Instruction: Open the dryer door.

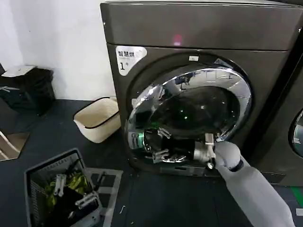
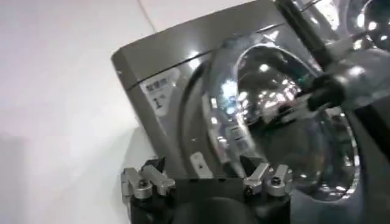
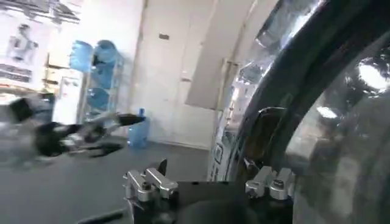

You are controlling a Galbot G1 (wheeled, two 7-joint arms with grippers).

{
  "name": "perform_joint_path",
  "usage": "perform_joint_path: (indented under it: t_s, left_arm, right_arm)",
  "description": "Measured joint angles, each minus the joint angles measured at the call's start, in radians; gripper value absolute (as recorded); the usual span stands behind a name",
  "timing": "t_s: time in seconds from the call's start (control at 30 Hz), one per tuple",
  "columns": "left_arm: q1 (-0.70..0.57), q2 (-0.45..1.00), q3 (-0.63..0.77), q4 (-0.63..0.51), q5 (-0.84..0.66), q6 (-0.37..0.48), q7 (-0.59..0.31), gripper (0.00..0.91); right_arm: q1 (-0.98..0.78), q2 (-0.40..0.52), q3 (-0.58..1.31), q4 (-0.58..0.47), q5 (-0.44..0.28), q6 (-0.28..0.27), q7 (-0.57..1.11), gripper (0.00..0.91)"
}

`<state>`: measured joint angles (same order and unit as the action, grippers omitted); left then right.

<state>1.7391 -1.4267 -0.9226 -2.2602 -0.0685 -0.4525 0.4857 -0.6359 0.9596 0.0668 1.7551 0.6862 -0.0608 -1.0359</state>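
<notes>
The dryer (image 1: pixel 199 28) is a big dark grey-brown machine with a white label marked "1". Its round dryer door (image 1: pixel 189 109), chrome rim around dark glass, stands ajar, its left edge swung out from the front. My right gripper (image 1: pixel 207 150) is at the door's lower left rim, open; in the right wrist view the door's edge (image 3: pixel 268 79) runs down beside one finger of the open right gripper (image 3: pixel 209 179). My left gripper (image 1: pixel 73 191) hangs open over a crate at the lower left, apart from the dryer; the left wrist view has the left gripper (image 2: pixel 207 179) facing the door (image 2: pixel 274 109).
A cream basket (image 1: pixel 97 120) stands on the dark floor left of the dryer. A grey crate (image 1: pixel 35 172) with yellow-green things sits at the near left. A black bin (image 1: pixel 28 87) is by the white wall. A neighbouring machine (image 1: pixel 293 127) stands at the right.
</notes>
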Motion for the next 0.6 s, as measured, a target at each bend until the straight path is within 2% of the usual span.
perform_joint_path:
  t_s: [0.17,0.4,0.6]
  left_arm:
    - [-0.06,0.036,-0.027,0.025,-0.036,0.029,-0.001,0.907]
    - [-0.149,0.082,0.003,0.077,-0.025,0.044,-0.02,0.907]
    - [-0.219,0.128,0.045,0.133,-0.023,0.055,-0.026,0.907]
  right_arm:
    - [-0.026,-0.038,0.022,0.039,0.029,0.007,-0.072,0.907]
    - [-0.062,-0.087,0.054,0.079,0.067,0.013,-0.194,0.907]
    - [-0.106,-0.133,0.102,0.09,0.079,0.052,-0.315,0.907]
